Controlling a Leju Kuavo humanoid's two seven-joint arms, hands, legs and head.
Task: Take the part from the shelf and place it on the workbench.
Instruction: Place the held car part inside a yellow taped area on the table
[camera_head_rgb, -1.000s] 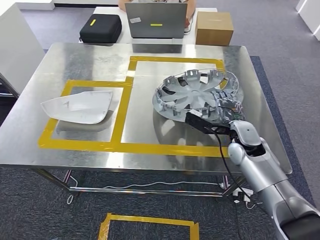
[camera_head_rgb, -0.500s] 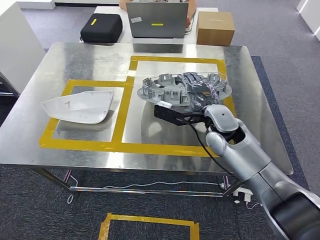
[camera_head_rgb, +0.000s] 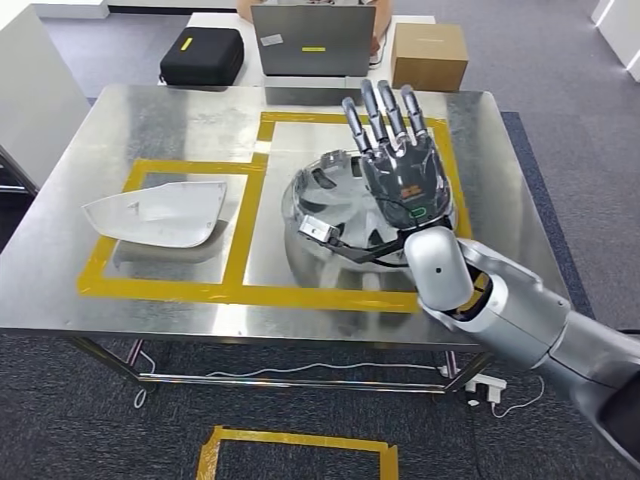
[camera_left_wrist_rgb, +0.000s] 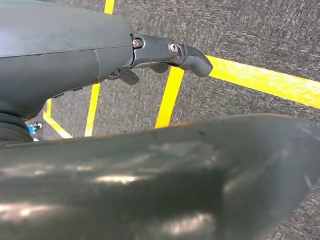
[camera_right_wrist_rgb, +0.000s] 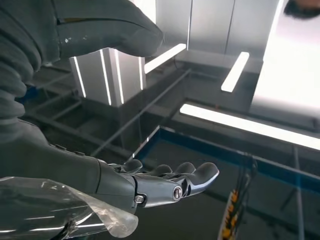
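Observation:
A silver wheel cover (camera_head_rgb: 332, 205) lies on the steel workbench (camera_head_rgb: 151, 120), inside the right yellow-taped rectangle. My right hand (camera_head_rgb: 396, 160) is raised just above its right side, fingers spread and pointing away from me, holding nothing. It hides part of the cover's rim. In the right wrist view the fingers (camera_right_wrist_rgb: 170, 182) and the thumb (camera_right_wrist_rgb: 113, 30) are stretched apart against the ceiling. My left hand (camera_left_wrist_rgb: 166, 52) hangs over the carpet with a finger extended and nothing in it.
A white mirror shell (camera_head_rgb: 155, 213) rests in the left taped rectangle. Behind the bench stand a laptop (camera_head_rgb: 313, 40), a black case (camera_head_rgb: 201, 55) and a cardboard box (camera_head_rgb: 428, 55), with a person at the laptop. A yellow tape square (camera_head_rgb: 298, 455) marks the floor.
My right hand carried the wheel cover leftwards, let it go onto the bench, then turned and spread its fingers above it. The mirror shell has not moved.

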